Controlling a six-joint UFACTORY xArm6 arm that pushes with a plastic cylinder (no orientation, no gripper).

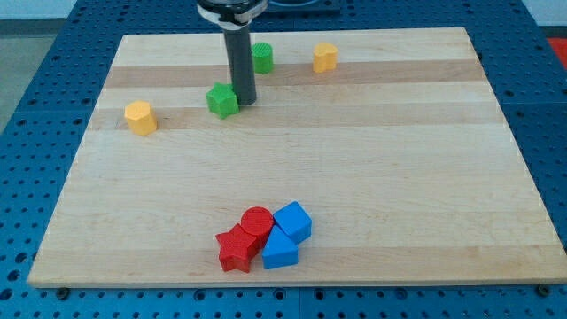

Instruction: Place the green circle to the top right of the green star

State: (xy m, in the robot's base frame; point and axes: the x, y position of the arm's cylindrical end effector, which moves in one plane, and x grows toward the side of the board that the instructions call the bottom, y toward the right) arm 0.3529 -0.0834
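No pincer fitted: straight dark rod only, nothing to open, nothing held. My tip (244, 99) down on wooden board (354, 159), just right of green star (222, 100), touching or nearly so; cannot tell which. Green circle (262, 58) near view's top, up-right of tip and star, partly hidden behind rod. Short cylinder, bright green, upright. Yellow block (325, 58) right of green circle. Second yellow block (140, 117) at left. Clustered at bottom: red circle (257, 221), red star (236, 250), blue cube (293, 221), second blue block (279, 251). No readable writing.
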